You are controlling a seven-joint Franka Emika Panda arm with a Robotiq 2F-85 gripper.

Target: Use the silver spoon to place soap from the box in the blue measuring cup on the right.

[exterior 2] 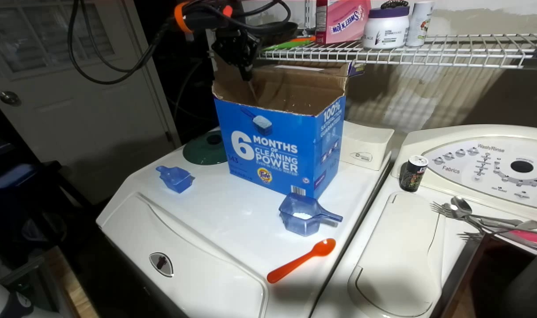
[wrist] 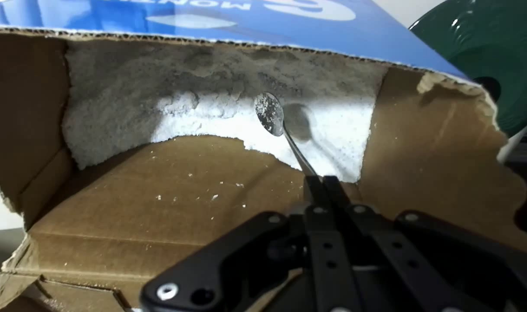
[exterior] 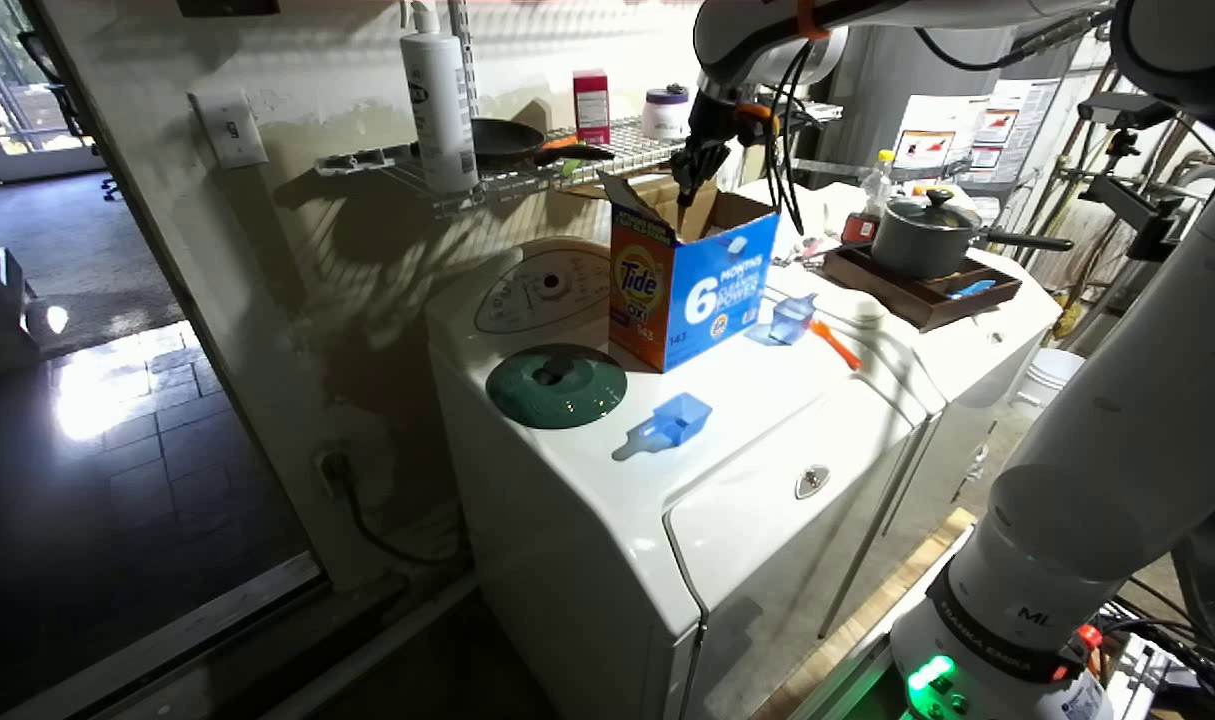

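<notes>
The gripper (wrist: 325, 180) is closed tight on the handle of the silver spoon (wrist: 270, 113), which points down inside the open-topped cardboard box (exterior 2: 275, 145). In the wrist view the spoon's bowl, with white specks clinging to it, is over the white soap powder (wrist: 220, 104), its shadow falling beside it; whether bowl and powder touch cannot be told. Loose white crumbs dot the brown cardboard inside. The box stands upright on a white machine (exterior 2: 224, 212), torn along parts of its top edge. The blue measuring cup (exterior 2: 300, 216) on the right sits just beside the box, on its near side in an exterior view, with some white powder in it and its handle pointing right. A second blue cup (exterior 2: 175, 178) stands farther left, near a green lid (exterior 2: 202, 151) that lies to the left of the box in both exterior views. An orange spoon (exterior 2: 301, 261) lies nearer than the right-hand cup. On the machine to the right are a black can (exterior 2: 413, 173), a pile of cutlery (exterior 2: 476, 217) and, in an exterior view, a lidded pot (exterior: 925, 240) on a dark tray (exterior: 897, 295). Beyond, a wire shelf (exterior 2: 454, 53) carries a pink carton (exterior 2: 343, 21) and a white jar (exterior 2: 386, 28) with a purple lid.
</notes>
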